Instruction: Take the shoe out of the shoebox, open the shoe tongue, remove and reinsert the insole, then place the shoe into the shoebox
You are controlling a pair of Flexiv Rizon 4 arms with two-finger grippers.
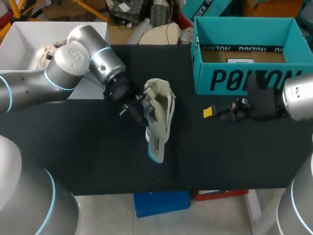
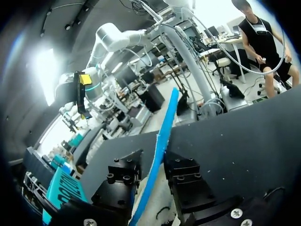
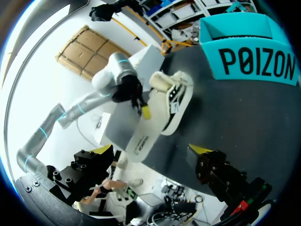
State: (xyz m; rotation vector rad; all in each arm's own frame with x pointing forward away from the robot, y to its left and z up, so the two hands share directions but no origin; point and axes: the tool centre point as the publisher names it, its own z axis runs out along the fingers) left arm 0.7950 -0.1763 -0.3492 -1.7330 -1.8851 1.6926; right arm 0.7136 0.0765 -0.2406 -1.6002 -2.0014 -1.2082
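A cream shoe [image 1: 164, 98] stands upright on the black table, seen also in the right wrist view as the shoe [image 3: 171, 92]. Its white insole [image 1: 157, 142] with a blue edge sticks out toward the front edge. My left gripper [image 1: 142, 105] is at the shoe's opening. In its wrist view the insole [image 2: 162, 136] runs edge-on between the black fingers [image 2: 188, 181], which stand a little apart from it; the tips are hidden. My right gripper [image 1: 214, 113] hovers wide open and holds nothing, right of the shoe, just in front of the teal shoebox [image 1: 244, 81].
A white open box [image 1: 29, 44] stands at the back left behind my left arm. The teal shoebox [image 3: 254, 66] takes up the back right corner. Black tabletop [image 1: 88, 156] lies bare in front of both arms.
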